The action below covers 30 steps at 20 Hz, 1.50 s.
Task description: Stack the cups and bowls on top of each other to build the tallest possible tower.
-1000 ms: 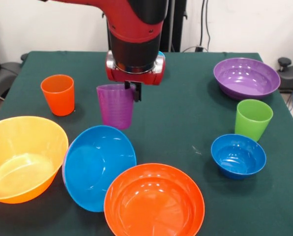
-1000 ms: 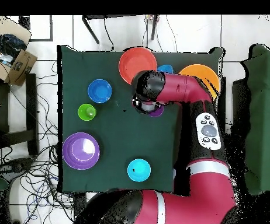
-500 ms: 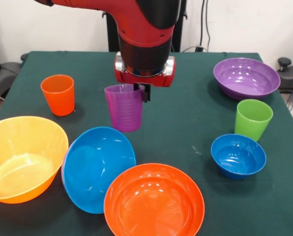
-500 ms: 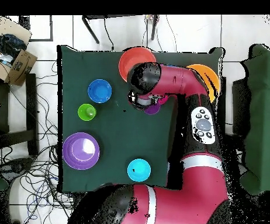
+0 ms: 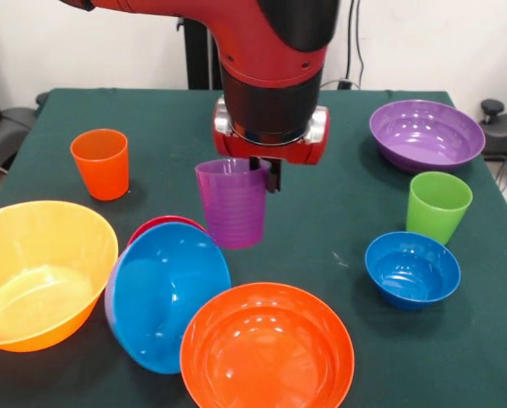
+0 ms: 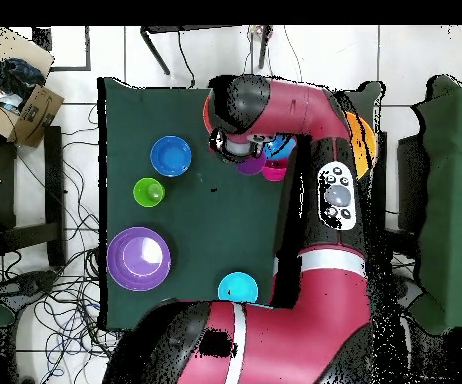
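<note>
Gripper clamping the purple cup's rim, holding it upright above the table, just behind the sky-blue bowl (magenta bowl peeking behind). Overhead only: showing cyan bowl apart near the base.

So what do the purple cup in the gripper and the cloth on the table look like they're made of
The purple cup looks like thin plastic: slightly see-through, with faint horizontal ribbing and a smooth rim. The gripper holds it by the rim. The table cover looks like dark green felt or a similar matte fabric, since it shows no glare, unlike the glossy orange-red bowl, though the weave is too fine to tell.
</note>
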{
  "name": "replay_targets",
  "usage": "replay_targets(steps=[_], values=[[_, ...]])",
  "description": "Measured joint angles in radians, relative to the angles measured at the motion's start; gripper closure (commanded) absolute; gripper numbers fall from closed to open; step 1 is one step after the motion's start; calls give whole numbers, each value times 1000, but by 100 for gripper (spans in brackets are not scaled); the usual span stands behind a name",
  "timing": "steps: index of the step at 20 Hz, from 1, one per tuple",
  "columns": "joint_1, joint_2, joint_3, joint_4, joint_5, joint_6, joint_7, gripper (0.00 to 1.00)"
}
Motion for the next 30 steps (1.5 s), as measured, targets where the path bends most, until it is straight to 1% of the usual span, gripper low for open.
replay_targets(steps=[4, 11, 17, 21, 30], values=[[11, 31, -2, -81, 26, 24, 27, 100], [17, 75, -2, -184, 59, 31, 57, 100], [19, 112, -12, -252, 61, 31, 59, 100], [29, 137, -45, -284, 49, 31, 59, 100], [57, 183, -128, -291, 10, 31, 59, 100]])
